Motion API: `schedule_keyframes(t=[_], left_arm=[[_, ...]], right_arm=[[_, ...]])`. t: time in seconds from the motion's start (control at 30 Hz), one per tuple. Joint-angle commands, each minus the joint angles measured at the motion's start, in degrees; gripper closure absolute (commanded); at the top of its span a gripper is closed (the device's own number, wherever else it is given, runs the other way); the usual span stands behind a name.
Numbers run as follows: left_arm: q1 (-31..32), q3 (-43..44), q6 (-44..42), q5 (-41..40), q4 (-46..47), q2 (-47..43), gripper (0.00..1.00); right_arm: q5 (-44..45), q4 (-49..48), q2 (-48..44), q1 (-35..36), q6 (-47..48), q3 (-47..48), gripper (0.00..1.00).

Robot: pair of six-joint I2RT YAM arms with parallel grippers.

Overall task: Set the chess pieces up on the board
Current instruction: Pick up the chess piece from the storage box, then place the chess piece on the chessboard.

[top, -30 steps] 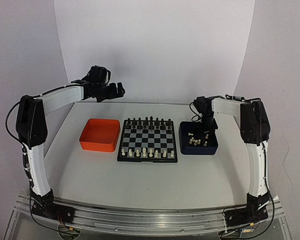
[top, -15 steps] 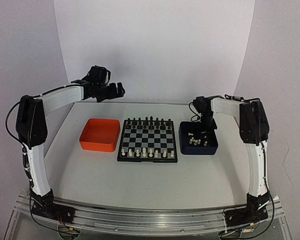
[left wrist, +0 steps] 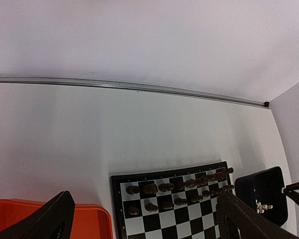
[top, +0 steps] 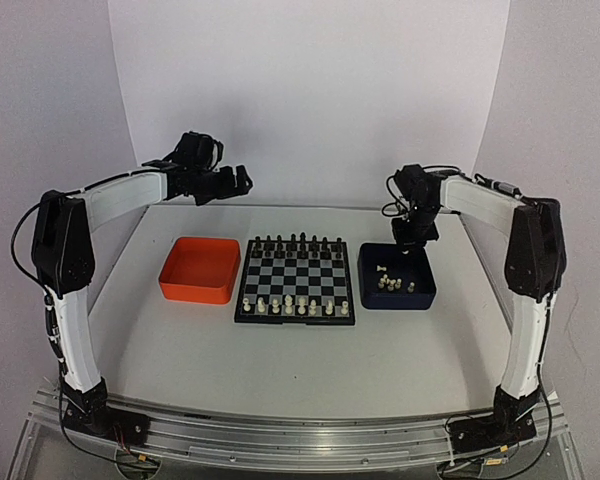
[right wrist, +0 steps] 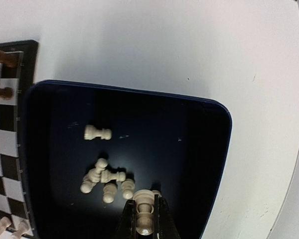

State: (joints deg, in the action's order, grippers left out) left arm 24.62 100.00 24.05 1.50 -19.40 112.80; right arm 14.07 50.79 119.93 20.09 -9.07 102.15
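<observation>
Right pincer (right wrist: 144,211) grips cream piece (right wrist: 143,196) clear above blue tray (right wrist: 139,90) rim; left pincer (left wrist: 145,196) gapes.

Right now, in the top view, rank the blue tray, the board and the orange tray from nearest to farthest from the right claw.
1. blue tray, under the right claw
2. board, centre of the table
3. orange tray, far left

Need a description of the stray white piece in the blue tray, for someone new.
Find the dark blue tray right of the board. Inside it, one cream piece lies on its side, alone, apart from the huddled cluster of the others.
</observation>
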Motion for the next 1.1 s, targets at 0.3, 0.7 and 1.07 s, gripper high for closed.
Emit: schedule_keyframes(t=[0.3, 0.7, 1.07], left_arm=[[-0.4, -4.9, -0.5, 1.0, 3.0, -6.1, 0.0], [-0.4, -7.9, -2.2, -0.9, 2.2, -8.4, 0.0], [-0.4, -9.3, -1.8, -0.4, 1.8, -8.9, 0.0]], right_arm=[[-13.4, 0.8, -3.7, 14.2, -5.6, 3.6, 1.0], [-14.3, 4.6, 5.2, 18.4, -7.3, 8.1, 1.0], [-14.1, 5.9, 8.0, 19.0, -6.9, 7.6, 1.0]])
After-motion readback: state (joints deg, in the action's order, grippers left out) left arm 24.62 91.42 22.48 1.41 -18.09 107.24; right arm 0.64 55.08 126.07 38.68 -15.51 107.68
